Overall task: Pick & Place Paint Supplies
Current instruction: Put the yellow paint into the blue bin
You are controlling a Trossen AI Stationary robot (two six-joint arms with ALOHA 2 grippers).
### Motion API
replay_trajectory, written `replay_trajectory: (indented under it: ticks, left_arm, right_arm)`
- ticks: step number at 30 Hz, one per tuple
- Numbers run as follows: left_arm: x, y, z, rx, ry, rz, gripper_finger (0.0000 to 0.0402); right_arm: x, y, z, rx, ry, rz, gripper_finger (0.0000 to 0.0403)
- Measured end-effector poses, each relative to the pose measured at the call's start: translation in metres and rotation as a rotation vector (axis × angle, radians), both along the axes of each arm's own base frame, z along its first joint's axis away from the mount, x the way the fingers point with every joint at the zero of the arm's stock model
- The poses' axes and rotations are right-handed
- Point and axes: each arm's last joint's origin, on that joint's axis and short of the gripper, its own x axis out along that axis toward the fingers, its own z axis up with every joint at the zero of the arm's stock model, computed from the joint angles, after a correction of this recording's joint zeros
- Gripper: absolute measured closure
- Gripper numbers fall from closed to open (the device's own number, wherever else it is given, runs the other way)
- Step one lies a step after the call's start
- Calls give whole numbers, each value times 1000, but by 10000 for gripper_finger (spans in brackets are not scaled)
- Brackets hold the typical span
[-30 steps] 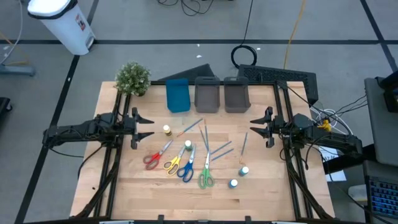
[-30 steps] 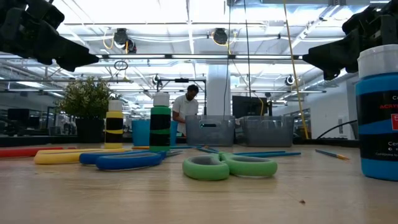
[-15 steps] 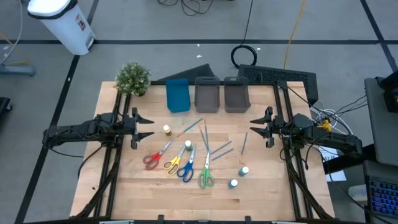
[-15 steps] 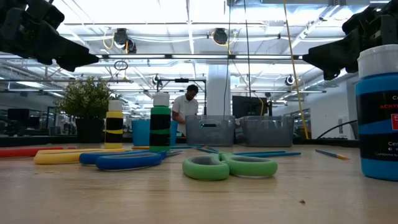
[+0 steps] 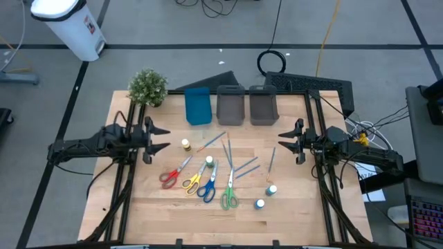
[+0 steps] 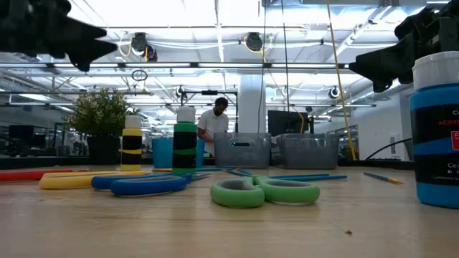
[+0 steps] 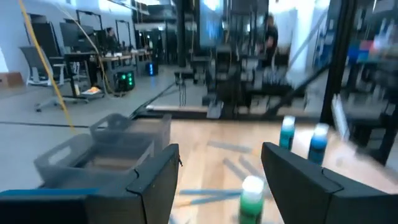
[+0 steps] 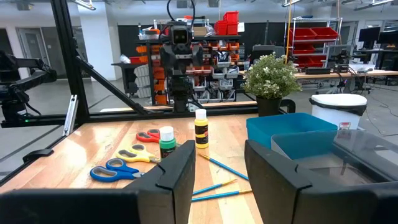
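At table edges: left gripper [image 5: 160, 139] and right gripper [image 5: 282, 141] hover, jaws apart, empty. Nothing picked; next, descend on yellow bottle [image 5: 185, 144].

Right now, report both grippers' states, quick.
Left gripper: open, holding nothing, above the table's left side.
Right gripper: open, holding nothing, above the right side.

The blue bottle [image 6: 436, 129] is cut off by the low view's right edge.
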Motion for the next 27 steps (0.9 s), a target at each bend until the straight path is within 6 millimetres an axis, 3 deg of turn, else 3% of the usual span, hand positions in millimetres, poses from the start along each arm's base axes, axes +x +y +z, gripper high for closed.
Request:
replay_trajectory:
  ticks: [5,10,15,27]
  left_arm:
    - [0,1,4,-88,-44,11,163]
    - [3,4,2,-120,-25,136,163]
    - [11,5,-3,-188,25,145,163]
    - [44,7,-5,-102,126,145,163]
  right_arm:
    - [0,0,0,0,0,0,273]
    - [0,0,0,0,0,0,273]
    - [0,0,0,0,0,0,273]
    - [0,0,0,0,0,0,273]
